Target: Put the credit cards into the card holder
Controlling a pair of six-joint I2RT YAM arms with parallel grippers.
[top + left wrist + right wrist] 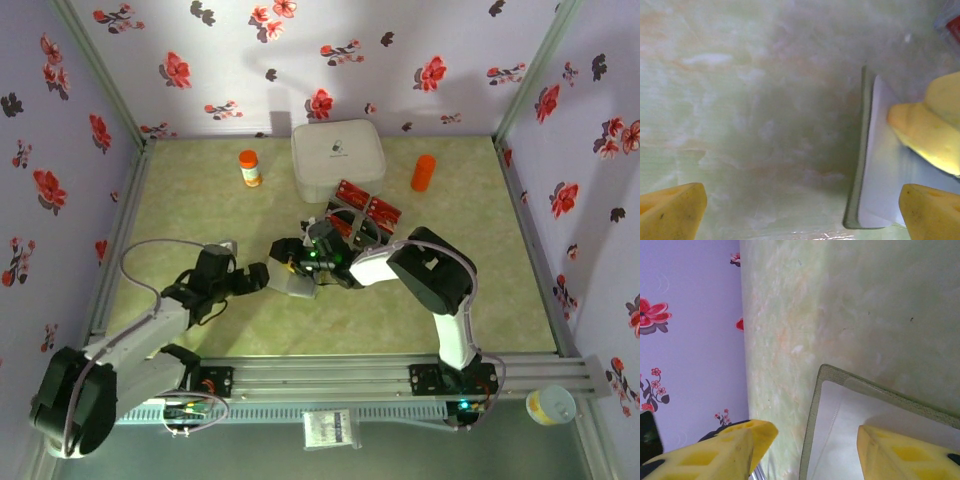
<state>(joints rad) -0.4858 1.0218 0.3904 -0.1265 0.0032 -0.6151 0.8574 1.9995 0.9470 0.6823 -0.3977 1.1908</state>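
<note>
The small olive-green square folding card holder [840,405] is laid open on the pale marbled green surface [765,100], grey lining upward, near the middle and on the near side of the big white rounded box [338,158]. The yellow left fingers [675,210] are spread wide, with the holder lying just beside one of them. The yellow right fingers [905,452] are held apart over the holder, one above its lining and one off its edge, and nothing is clamped. The glossy red credit cards [372,208] are seen between box and holder, a little to the right.
</note>
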